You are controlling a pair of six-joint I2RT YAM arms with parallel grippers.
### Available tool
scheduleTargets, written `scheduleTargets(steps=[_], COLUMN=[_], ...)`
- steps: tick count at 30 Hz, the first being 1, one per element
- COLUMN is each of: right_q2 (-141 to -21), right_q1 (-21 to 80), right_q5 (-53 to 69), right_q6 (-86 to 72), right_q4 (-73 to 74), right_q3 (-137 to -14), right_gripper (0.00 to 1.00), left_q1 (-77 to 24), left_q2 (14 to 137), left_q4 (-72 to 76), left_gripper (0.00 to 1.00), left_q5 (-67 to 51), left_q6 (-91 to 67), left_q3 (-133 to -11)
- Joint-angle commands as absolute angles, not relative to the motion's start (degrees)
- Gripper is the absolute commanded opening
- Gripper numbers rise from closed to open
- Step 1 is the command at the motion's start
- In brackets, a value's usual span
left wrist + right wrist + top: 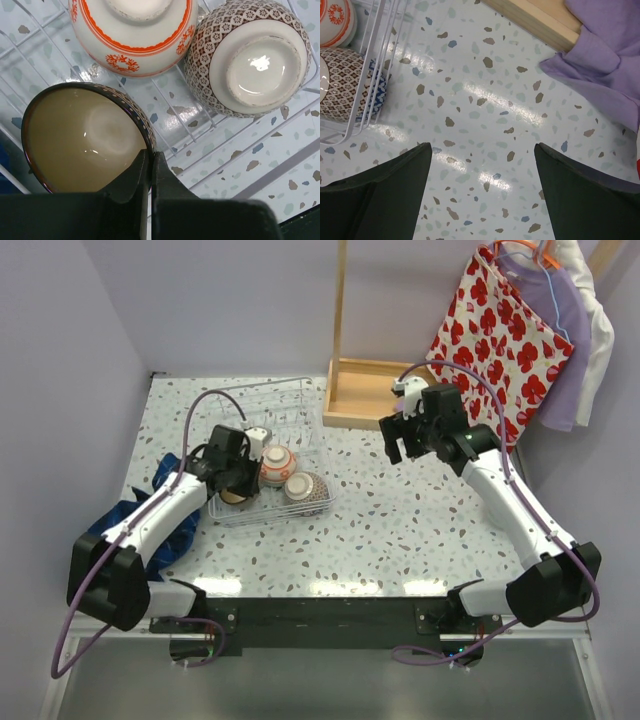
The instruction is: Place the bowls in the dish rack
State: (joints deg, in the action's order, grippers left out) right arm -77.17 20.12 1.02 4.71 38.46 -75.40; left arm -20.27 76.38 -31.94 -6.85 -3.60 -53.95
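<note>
three bowls (278, 466) are loaded in the dish rack (285, 410); the brown bowl (85, 140) is clamped by the left pincer (151, 152), right pincer (482, 146) apart.

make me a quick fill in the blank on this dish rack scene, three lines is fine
1. The dish rack has ___ bowls in it.
2. The right gripper hovers over the table with its jaws ___.
3. The left gripper is ___, its tips right at the rim of the brown glazed bowl.

Missing words: three; open; shut
</note>
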Motion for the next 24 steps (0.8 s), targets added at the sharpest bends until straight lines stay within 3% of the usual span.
scheduleTargets(steps=[1,6,11,16,24], right_q2=[-76.6,-78.8,-81.1,-82.2,-84.3], right_q1=[19.8,19.8,19.9,19.8,19.9], right_q5=[1.3,1.5,1.1,0.4,0.2], right_q6=[6.0,6.2,6.7,8.4,11.1], right_q4=[38.9,40.7,42.1,43.9,46.1], right_q3=[-77.4,-81.3,-83.8,-85.3,-86.5], right_gripper=[0.88,0.88,0.87,0.87,0.87], left_q1=[-19.6,-16.8,-12.6,-8.7,-2.4], left_q2=[71.5,69.5,66.9,64.4,63.6], left_q4=[-33.1,-30.9,-26.9,-14.4,11.1], left_gripper=[0.00,0.00,0.00,0.00,0.00], left_q5=[-7.0,-12.4,-27.9,-43.7,-57.4], left_q6=[-1.6,-2.9,-5.5,-11.9,-29.4], left_q3=[-56.8,-56.8,-53.4,-44.8,-30.5])
